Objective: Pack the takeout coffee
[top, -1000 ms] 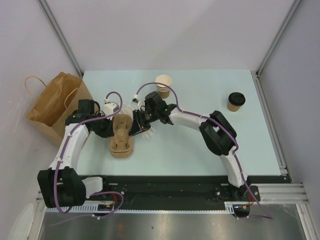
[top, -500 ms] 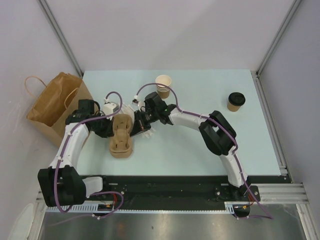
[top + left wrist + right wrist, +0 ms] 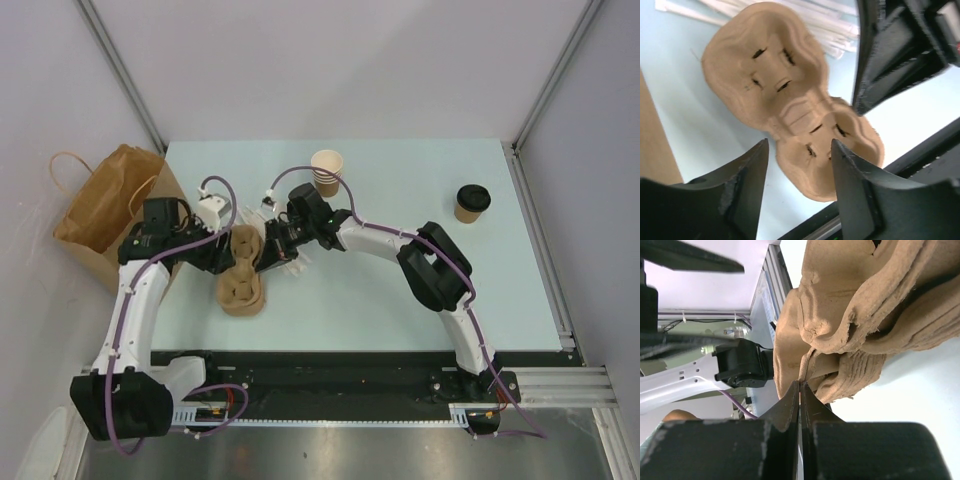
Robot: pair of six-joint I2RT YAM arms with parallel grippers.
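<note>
While your right gripper (image 3: 800, 386) pinches the cup carrier (image 3: 775, 85) by its rim and your left gripper (image 3: 799, 167) hangs open above, a tug could tear that rim; the lidded coffee (image 3: 472, 202) stands far right, well apart.

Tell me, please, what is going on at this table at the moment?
Both arms are working on a moulded pulp cup carrier. The right arm has its jaws pinched shut on the carrier's edge, while the left arm holds its jaws open over it. The lidded coffee cup stands far right, not yet in the carrier; the paper bag sits at the left.
</note>
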